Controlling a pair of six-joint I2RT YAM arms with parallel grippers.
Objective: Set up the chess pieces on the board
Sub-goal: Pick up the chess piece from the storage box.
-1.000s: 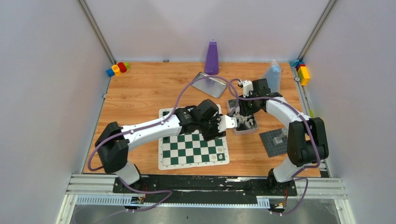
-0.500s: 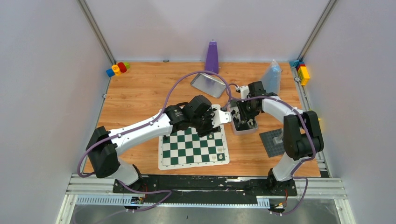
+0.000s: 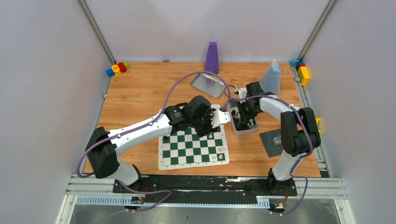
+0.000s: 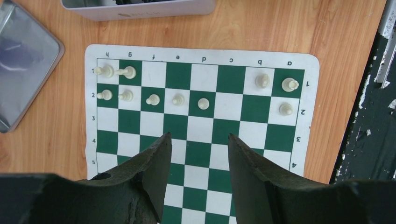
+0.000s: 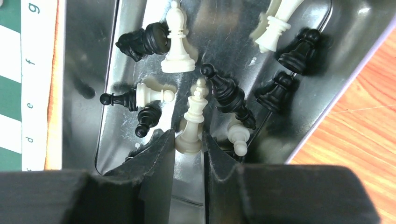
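The green and white board (image 3: 194,148) (image 4: 201,126) lies on the wooden table. Several cream pieces (image 4: 152,99) stand on its rows 1 and 2. My left gripper (image 4: 199,140) (image 3: 215,116) hangs open and empty over the board's far edge. My right gripper (image 5: 190,140) (image 3: 243,114) is down inside the grey metal tin (image 3: 254,127) (image 5: 112,84), shut on the base of a lying cream piece with a cross top (image 5: 194,119). Several black pieces (image 5: 224,91) and cream pieces (image 5: 176,42) lie loose in the tin.
The tin's lid (image 3: 210,83) lies behind the board. A purple cone (image 3: 212,57) stands at the back. A clear bag (image 3: 273,74) is back right. A dark studded baseplate (image 3: 273,142) lies right. Coloured blocks (image 3: 116,68) sit in both back corners.
My left arm has drawn back toward the far edge of the board. My right gripper has shifted slightly inside the tin.
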